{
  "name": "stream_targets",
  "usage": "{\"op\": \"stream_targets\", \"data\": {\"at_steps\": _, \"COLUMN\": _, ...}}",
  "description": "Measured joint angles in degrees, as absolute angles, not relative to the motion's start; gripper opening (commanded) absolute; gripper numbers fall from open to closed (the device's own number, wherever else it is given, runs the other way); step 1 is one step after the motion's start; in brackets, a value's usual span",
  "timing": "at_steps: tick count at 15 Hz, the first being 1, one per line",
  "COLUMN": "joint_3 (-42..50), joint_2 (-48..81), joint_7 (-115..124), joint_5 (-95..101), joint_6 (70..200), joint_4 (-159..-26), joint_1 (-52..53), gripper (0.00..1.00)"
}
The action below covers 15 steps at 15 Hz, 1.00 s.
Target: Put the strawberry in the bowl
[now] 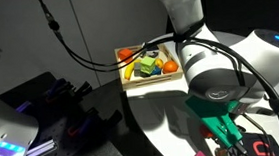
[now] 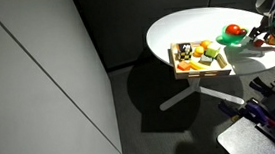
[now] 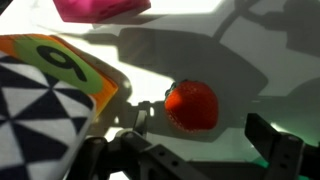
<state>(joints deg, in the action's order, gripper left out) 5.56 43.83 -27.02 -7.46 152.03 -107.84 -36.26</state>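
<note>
The strawberry [image 3: 192,105], small and red, lies on the white table in the wrist view. My gripper [image 3: 203,128] is open, with its dark fingers low on either side of the strawberry. The left finger is closer to it, and neither finger visibly touches it. In an exterior view the bright green bowl [image 2: 229,40] sits on the table with a round red fruit [image 2: 235,29] in it, and my gripper [image 2: 272,31] is just beside it. In the exterior view filled by the arm, a green shape [image 1: 215,115], part of my gripper, shows under the arm. The strawberry is visible under my gripper in an exterior view.
A square wooden tray [image 2: 203,71] of toy food stands on the round white table [image 2: 174,32], also seen in the exterior view filled by the arm [image 1: 130,82]. A pink object [image 3: 100,8] and a patterned card [image 3: 45,95] lie close to the strawberry. Dark equipment stands beside the table [image 1: 62,114].
</note>
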Motion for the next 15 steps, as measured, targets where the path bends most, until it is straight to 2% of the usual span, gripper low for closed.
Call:
{"op": "stream_targets", "data": {"at_steps": 7, "joint_3": 6.1, "joint_2": 43.9, "joint_7": -27.0, "joint_5": -7.1, "joint_6": 150.4, "joint_4": -107.8, "joint_1": -36.3, "gripper": 1.00}}
{"op": "stream_targets", "data": {"at_steps": 8, "joint_3": 6.1, "joint_2": 43.9, "joint_7": -27.0, "joint_5": -7.1, "joint_6": 150.4, "joint_4": -107.8, "joint_1": -36.3, "gripper": 0.91}}
{"op": "stream_targets", "data": {"at_steps": 9, "joint_3": 6.2, "joint_2": 44.0, "joint_7": -27.0, "joint_5": -7.1, "joint_6": 150.4, "joint_4": -107.8, "joint_1": -36.3, "gripper": 0.74}}
{"op": "stream_targets", "data": {"at_steps": 15, "joint_3": 6.0, "joint_2": 44.4, "joint_7": -26.9, "joint_5": -7.1, "joint_6": 152.6, "joint_4": -107.8, "joint_1": -36.3, "gripper": 0.26}}
